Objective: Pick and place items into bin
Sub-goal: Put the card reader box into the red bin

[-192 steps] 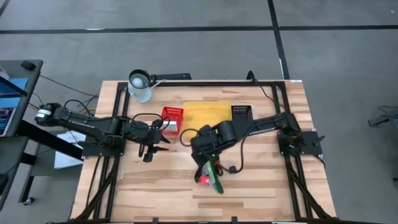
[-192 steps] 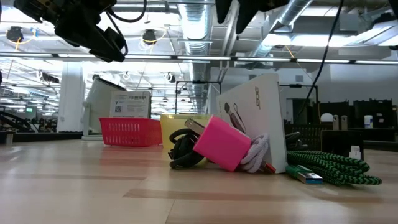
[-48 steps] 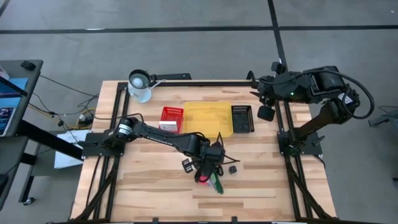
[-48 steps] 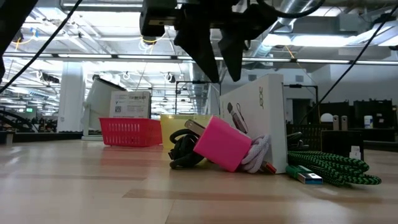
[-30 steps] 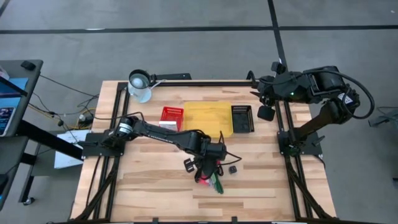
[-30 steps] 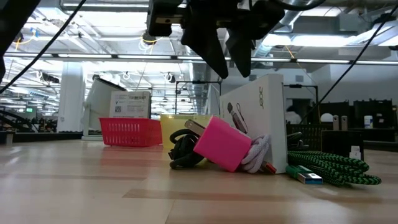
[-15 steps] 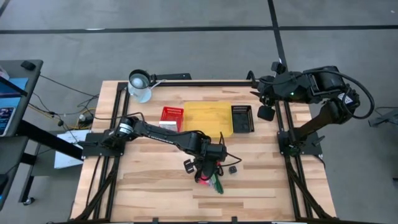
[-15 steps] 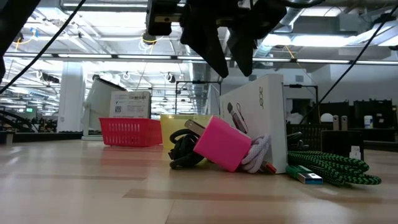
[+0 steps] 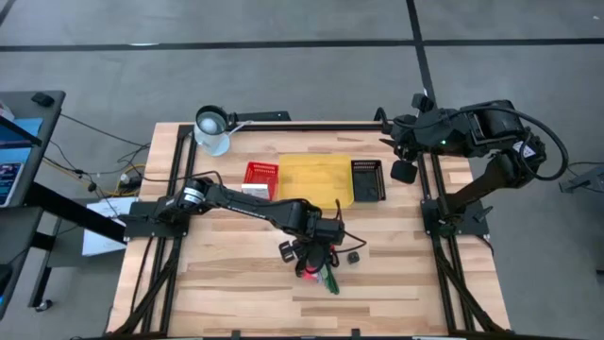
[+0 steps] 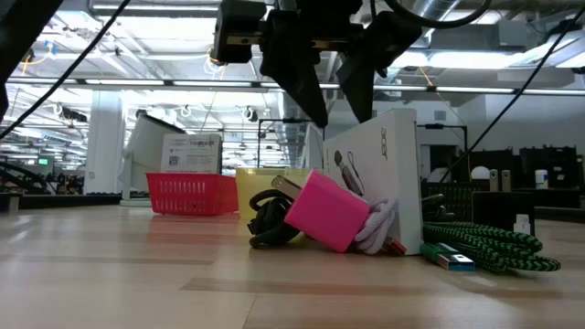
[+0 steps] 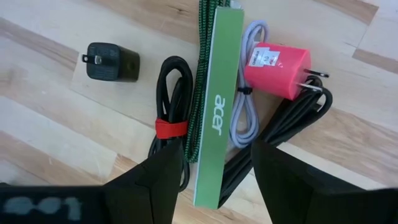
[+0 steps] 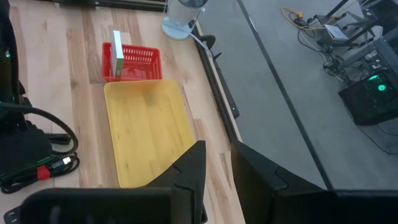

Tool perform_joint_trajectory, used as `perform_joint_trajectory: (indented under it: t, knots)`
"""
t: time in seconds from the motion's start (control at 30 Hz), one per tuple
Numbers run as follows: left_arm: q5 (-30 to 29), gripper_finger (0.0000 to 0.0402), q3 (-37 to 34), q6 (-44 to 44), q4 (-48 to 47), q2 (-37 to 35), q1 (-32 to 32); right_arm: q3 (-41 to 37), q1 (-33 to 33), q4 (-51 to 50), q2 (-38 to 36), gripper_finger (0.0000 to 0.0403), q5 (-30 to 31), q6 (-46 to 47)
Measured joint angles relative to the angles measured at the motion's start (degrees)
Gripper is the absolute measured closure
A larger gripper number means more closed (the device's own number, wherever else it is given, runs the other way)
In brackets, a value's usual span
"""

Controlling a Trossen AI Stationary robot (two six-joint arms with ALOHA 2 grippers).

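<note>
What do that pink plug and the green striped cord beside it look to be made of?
The pink plug looks like smooth, slightly glossy plastic with metal prongs. The green striped cord appears to be braided fabric: a woven green-and-black pattern shows. The tabletop is probably wood, judging by its grain.

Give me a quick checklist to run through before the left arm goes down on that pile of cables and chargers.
1. Left gripper open: ok, fingers part open.
2. Lined up with a target: ok, the green Acer box sits between the fingers in the left wrist view.
3. Clean single grab: not ok, the green braided cable, grey cable and black cable press against the box.
4. Pink charger clear of the fingers: cannot tell, it lies close beside the box.
5. Right gripper out of the way: ok, raised high over the table's back right corner.
6. Yellow bin free: ok.
</note>
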Motion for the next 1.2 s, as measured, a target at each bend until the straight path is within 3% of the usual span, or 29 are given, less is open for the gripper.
perform_joint_trajectory:
  t: [1.2]
  knots:
    - [1.68,0.0216,-2.1,1.24,2.94,0.42,1.04,0.0,0.01,0.0,0.01,0.0332,-0.22,0.52]
